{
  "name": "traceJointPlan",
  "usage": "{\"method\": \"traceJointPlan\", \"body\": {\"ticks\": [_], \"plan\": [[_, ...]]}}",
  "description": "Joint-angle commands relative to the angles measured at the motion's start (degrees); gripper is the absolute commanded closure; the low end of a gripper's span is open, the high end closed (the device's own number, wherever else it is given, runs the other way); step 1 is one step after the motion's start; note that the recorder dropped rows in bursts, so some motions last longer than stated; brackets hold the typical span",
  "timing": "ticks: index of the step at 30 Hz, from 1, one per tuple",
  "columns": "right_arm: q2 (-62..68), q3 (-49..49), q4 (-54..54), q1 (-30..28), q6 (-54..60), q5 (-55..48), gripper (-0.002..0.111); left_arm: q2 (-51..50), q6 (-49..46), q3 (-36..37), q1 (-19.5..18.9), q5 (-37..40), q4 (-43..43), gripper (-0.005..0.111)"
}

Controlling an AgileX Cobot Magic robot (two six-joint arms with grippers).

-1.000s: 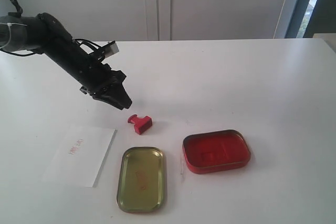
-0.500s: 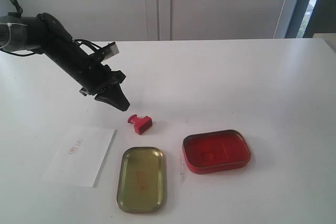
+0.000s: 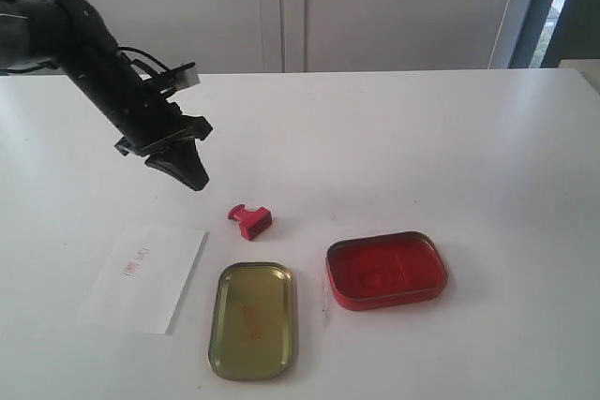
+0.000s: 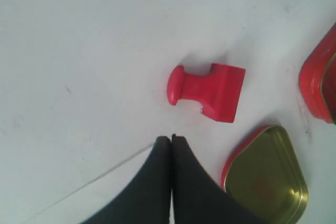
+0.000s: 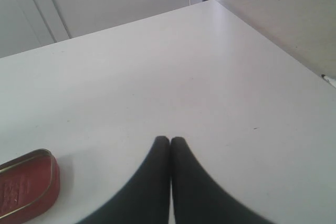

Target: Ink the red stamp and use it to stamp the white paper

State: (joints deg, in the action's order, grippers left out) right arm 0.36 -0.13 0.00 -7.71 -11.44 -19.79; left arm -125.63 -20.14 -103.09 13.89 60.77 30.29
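Observation:
The red stamp (image 3: 250,220) lies on its side on the white table, its knob pointing left; the left wrist view shows it as well (image 4: 209,91). My left gripper (image 3: 196,182) hovers up and to the left of it, shut and empty, its tips (image 4: 171,138) pressed together. The white paper (image 3: 145,275) lies at the front left with a small red imprint near its far end. The red ink tin (image 3: 385,270) sits open to the right of the stamp. My right gripper (image 5: 169,140) is shut over bare table and does not appear in the exterior view.
A gold tin lid (image 3: 252,319) lies between the paper and the ink tin, near the table's front edge; its corner shows in the left wrist view (image 4: 268,179). A white wall and cabinet doors stand behind the table.
My left gripper closed its fingers and drew back up and to the left, away from the stamp. The stamp, paper, lid and tin have not moved.

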Motion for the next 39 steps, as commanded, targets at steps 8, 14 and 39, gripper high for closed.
{"method": "traceJointPlan", "body": {"ticks": [8, 14, 39], "plan": [[-0.4, 0.1, 0.0, -0.3, 0.0, 0.2, 0.108, 3.8, 13.4, -0.2, 4.6, 2.0, -18.8, 0.107], [-0.4, 0.1, 0.0, -0.3, 0.0, 0.2, 0.108, 6.1, 17.5, 2.0, 7.5, 0.6, -21.8, 0.107], [-0.4, 0.1, 0.0, -0.3, 0.0, 0.2, 0.108, 27.3, 18.7, 28.0, 7.5, -14.8, -18.3, 0.107]]}}
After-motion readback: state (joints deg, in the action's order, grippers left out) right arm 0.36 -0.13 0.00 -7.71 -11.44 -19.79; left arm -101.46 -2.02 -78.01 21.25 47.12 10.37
